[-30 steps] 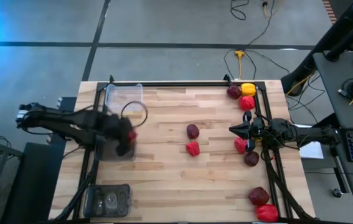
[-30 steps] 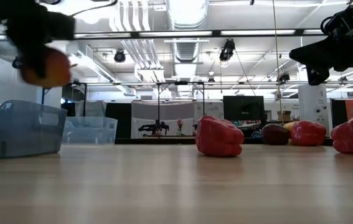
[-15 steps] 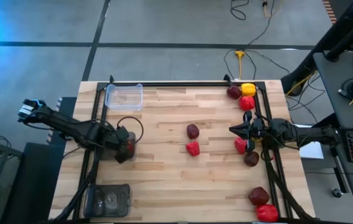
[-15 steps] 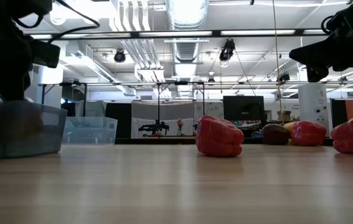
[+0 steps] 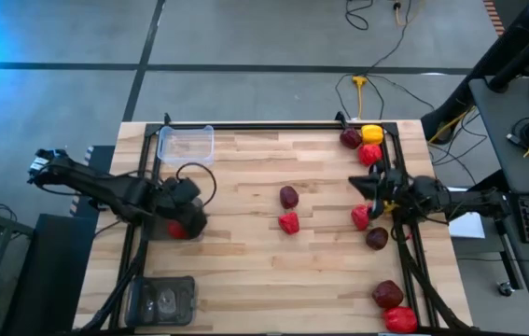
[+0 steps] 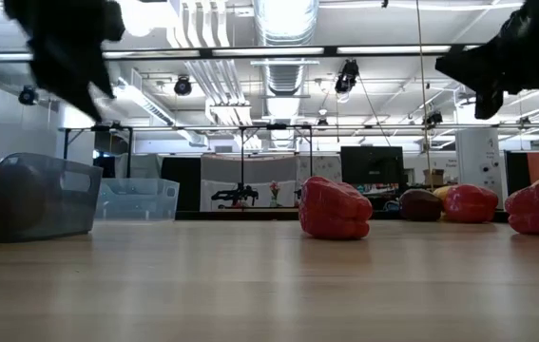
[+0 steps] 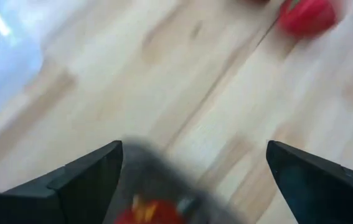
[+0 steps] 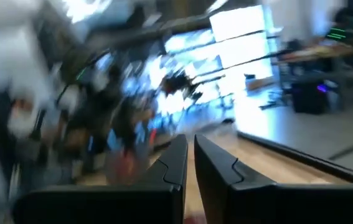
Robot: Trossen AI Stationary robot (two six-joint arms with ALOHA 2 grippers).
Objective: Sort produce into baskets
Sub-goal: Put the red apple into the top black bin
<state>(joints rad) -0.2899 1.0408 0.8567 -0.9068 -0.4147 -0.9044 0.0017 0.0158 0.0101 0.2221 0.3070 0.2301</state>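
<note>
My left gripper (image 5: 189, 193) is open and empty, above the smoky grey basket (image 5: 163, 227) at the table's left edge; its fingers stand wide apart in the left wrist view (image 7: 194, 146). A red pepper (image 5: 178, 228) lies in that basket and also shows below the fingers (image 7: 144, 212). My right gripper (image 5: 357, 183) is shut and empty, raised above the table near its right side (image 6: 486, 106). A maroon pepper (image 5: 288, 197) and a red pepper (image 5: 289, 222) lie mid-table. A clear basket (image 5: 186, 145) stands at the far left and a second grey basket (image 5: 161, 299) at the near left.
More peppers lie along the right edge: maroon (image 5: 350, 139), yellow (image 5: 372, 133) and red (image 5: 369, 154) at the far corner, red (image 5: 361, 217) and maroon (image 5: 377, 238) below my right gripper, maroon (image 5: 387, 294) and red (image 5: 399, 318) at the near corner. Black rails frame the table.
My left gripper has gone down into the grey basket with a red pepper, let go of it, and come up again; the pepper now lies in the basket. My right gripper has shifted a little toward the table's far edge.
</note>
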